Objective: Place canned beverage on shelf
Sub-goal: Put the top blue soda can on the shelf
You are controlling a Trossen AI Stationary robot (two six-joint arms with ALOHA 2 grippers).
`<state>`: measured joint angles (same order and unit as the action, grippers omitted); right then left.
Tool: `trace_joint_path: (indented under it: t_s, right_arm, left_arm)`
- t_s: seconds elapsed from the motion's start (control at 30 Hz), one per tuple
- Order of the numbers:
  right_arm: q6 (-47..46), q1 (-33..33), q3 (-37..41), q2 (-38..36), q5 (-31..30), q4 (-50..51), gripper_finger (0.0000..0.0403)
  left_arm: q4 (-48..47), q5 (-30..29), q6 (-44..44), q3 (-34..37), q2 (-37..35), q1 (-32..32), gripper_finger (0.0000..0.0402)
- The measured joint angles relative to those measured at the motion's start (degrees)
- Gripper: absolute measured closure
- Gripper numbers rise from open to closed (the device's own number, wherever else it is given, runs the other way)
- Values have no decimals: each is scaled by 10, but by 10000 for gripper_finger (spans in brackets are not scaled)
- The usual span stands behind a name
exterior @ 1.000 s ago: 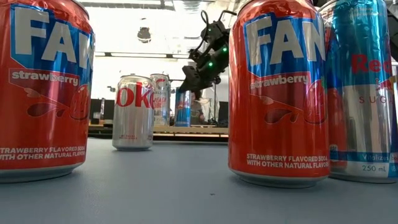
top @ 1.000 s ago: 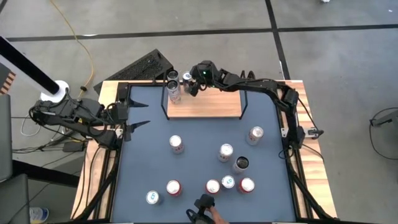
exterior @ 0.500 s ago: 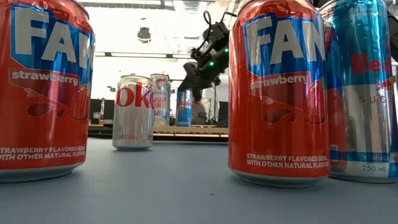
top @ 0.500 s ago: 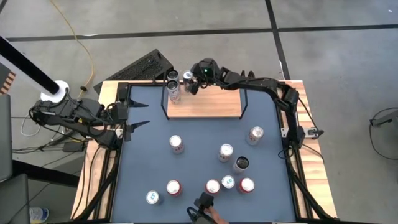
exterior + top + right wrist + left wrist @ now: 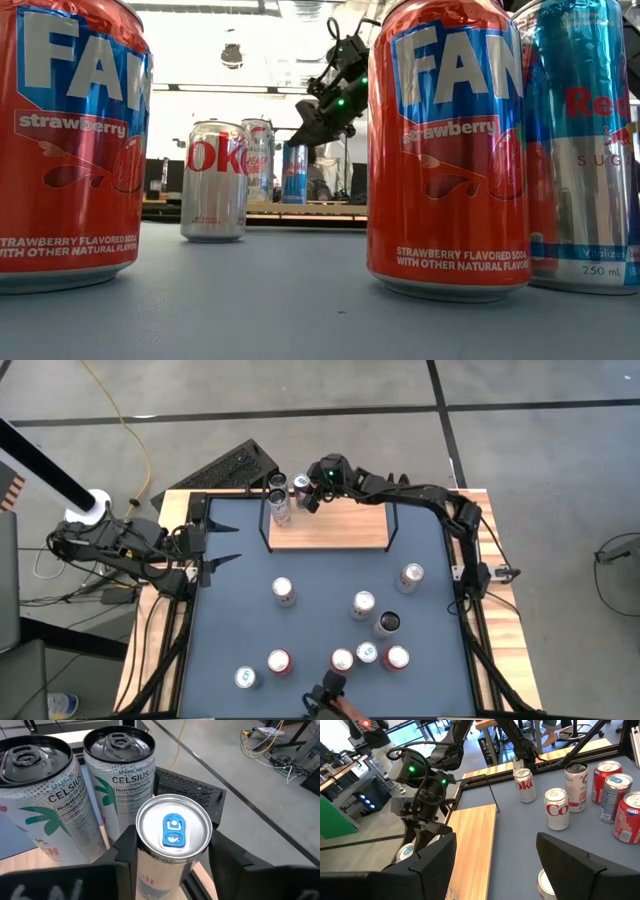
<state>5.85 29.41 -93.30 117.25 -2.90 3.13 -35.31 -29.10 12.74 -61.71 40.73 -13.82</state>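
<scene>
Item one on my screens: a slim aluminium can [image 5: 172, 832] with a blue pull tab, standing at the far-left end of the shelf [image 5: 335, 530], a light-wood board with thin black rod uprights, just beside two matt white Celsius cans [image 5: 120, 767]. My right gripper [image 5: 309, 496] reaches in from the far right, arm bent over the shelf, its dark fingers [image 5: 125, 857] close on either side of that can, though I cannot tell if they press it. My left gripper [image 5: 222, 544] waits wide apart at the grey mat's left edge; loose red and silver cans [image 5: 362, 603] stand upright nearer.
</scene>
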Motion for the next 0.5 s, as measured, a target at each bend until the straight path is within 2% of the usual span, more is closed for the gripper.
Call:
trace_joint_path:
  t_s: [0.33,0.5]
  right_arm:
    - [33,0,-1,-2,3,40,237]
    - [52,5,-1,-7,48,57,237]
  left_arm:
    - [-11,0,0,0,0,0,136]
    - [-17,0,-3,0,0,0,136]
